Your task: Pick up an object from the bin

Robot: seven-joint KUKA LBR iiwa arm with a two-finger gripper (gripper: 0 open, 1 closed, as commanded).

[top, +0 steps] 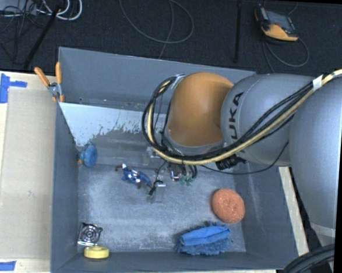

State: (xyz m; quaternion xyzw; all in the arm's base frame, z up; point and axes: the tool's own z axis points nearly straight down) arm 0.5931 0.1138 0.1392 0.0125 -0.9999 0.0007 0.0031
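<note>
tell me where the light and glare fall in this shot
Camera view: a pale bright patch lies on the bin's back wall left of the arm; the orange cover has a soft sheen; the floor beyond the bin is dark.

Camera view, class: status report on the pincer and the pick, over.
Pincer low at middle of bin. Small blue thing beside it, on the floor. Orange ball and blue cloth lie apart, nothing in the way.
</note>
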